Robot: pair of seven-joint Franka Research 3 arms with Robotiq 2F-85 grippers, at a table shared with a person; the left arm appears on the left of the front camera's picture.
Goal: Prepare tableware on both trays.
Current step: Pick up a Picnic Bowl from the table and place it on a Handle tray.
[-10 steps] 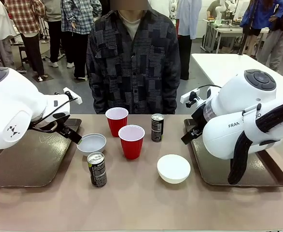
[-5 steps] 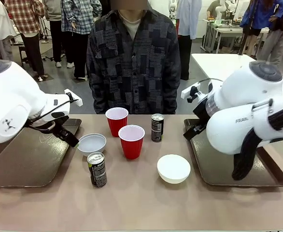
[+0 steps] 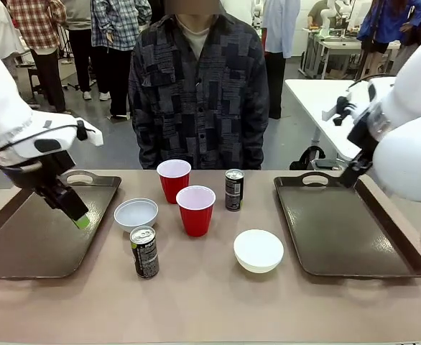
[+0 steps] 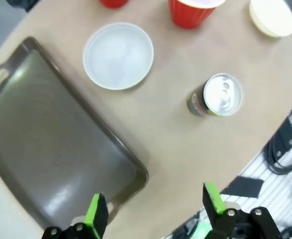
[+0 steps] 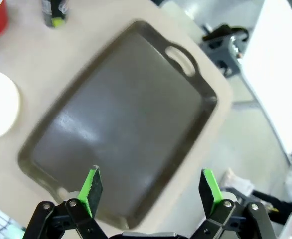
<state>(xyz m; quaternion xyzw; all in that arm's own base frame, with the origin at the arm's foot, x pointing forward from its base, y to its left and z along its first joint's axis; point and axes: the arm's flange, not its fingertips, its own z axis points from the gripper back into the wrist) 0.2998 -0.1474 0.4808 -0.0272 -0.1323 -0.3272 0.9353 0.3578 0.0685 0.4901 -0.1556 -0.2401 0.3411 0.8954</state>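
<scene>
Green-padded left hand (image 4: 153, 201) wide open, empty, right hand (image 5: 150, 183) the same

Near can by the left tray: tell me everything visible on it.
Small dark can, metal by the look, silver top with pull tab, green-and-pale print on the side. Stands upright on the tan table, just nearer the robot than the left bowl, right of the left tray. Nothing else touches it.

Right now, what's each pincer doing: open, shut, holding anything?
Left pincer: open, holding nothing.
Right pincer: open, holding nothing, above the right tray.
</scene>
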